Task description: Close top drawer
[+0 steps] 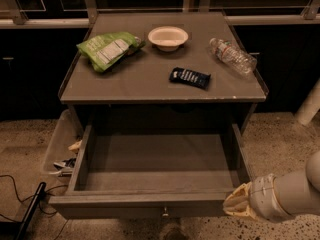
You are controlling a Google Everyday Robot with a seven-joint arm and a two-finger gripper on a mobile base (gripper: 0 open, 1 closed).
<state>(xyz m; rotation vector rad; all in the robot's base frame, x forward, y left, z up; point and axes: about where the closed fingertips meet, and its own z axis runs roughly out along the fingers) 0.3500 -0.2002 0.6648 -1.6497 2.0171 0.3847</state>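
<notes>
Top drawer (159,166) stands pulled open. My gripper (238,204) sits low at its front right corner. Whether it is open or closed: cannot tell.

The bench (140,84) carries four things: one green bag (107,49), one white bowl (168,37), one plastic bottle (232,56) and one dark wrapped bar (189,77). Under it is one open drawer (140,199) with one small knob (165,213), and my gripper (236,204) at the drawer's front right corner. One clear bin (57,144) stands on the floor at the left.
</notes>
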